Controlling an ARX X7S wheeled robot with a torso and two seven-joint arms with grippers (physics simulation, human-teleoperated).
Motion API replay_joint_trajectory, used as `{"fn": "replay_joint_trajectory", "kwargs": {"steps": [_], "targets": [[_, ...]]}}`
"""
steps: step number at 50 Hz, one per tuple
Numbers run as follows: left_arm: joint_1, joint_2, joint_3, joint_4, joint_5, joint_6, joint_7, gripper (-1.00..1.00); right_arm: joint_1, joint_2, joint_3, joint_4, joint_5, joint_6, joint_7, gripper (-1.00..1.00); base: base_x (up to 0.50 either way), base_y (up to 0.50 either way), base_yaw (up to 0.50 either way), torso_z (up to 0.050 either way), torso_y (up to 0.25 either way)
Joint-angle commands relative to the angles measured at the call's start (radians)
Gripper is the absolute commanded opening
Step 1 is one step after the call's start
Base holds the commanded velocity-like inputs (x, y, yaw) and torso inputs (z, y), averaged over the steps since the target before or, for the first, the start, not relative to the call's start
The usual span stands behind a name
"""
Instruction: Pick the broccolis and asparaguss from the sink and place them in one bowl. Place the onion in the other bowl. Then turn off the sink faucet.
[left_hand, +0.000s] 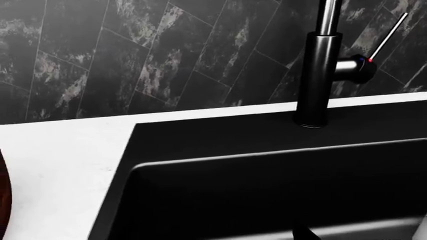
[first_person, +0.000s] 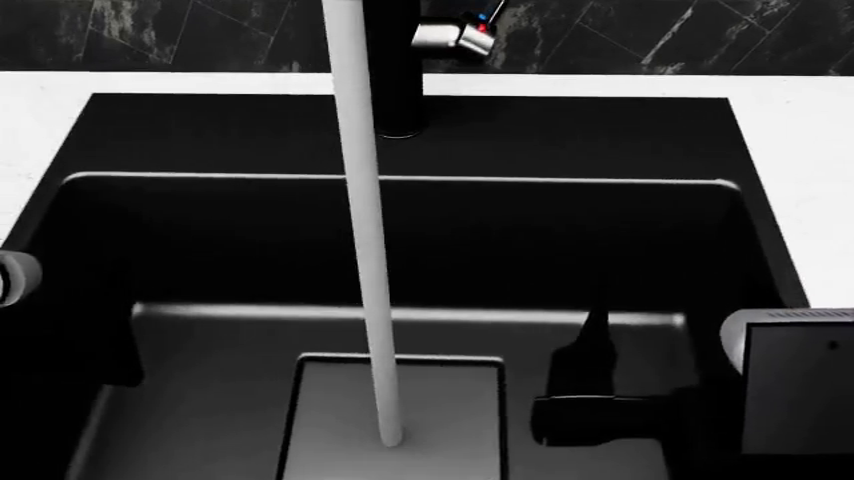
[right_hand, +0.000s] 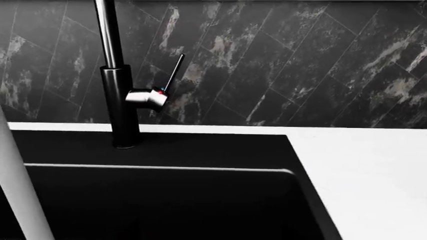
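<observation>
The sink (first_person: 667, 250) is a deep black basin, and no broccolis, asparaguss or onion show in it or anywhere else. Water falls in a white stream (first_person: 368, 220) onto the square drain panel (first_person: 454, 420). The sink faucet (first_person: 395, 80) stands at the back rim, its silver lever (right_hand: 143, 97) carrying a thin rod. My right gripper (first_person: 595, 335) hangs inside the basin, right of the stream, as a black silhouette with one finger showing. My left gripper (first_person: 118, 340) is a dark block against the left wall. A sliver of the wooden bowl (left_hand: 3, 200) shows; the patterned bowl is out of view.
White countertop (first_person: 801, 150) surrounds the sink on the left, right and back. A dark marbled tile wall (right_hand: 300, 65) rises behind the faucet. The white housing of my right arm (first_person: 794, 385) fills the lower right of the head view.
</observation>
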Motion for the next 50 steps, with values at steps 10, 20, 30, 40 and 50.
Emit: {"fn": "replay_joint_trajectory", "kwargs": {"steps": [10,20,30,40,50], "targets": [[-0.146,0.107,-0.004,-0.023,-0.066,-0.125,-0.022,1.00,0.208,-0.060,-0.049,0.126,0.012,0.117,0.004,1.00,0.00,0.00,0.00,0.000,0.000],[-0.350,0.289,0.032,-0.390,0.049,-0.206,0.077,1.00,0.562,-0.148,-0.158,0.474,-0.027,0.237,-0.217,1.00,0.00,0.00,0.00,0.000,0.000],[-0.538,0.575,0.056,-1.008,0.149,-0.151,0.349,1.00,0.789,-0.270,-0.233,0.947,-0.219,0.073,-0.528,1.00,0.00,0.00,0.00,0.000,0.000],[-0.697,0.883,0.071,-1.686,0.265,0.049,0.630,1.00,1.095,-0.512,-0.314,1.743,-0.434,-0.209,-0.798,1.00,0.00,0.00,0.00,0.000,0.000],[-0.678,0.895,-0.164,-1.687,0.523,-0.004,0.620,1.00,1.168,-0.588,-0.182,1.953,-0.545,-0.264,-0.957,1.00,0.00,0.00,0.00,0.000,0.000]]}}
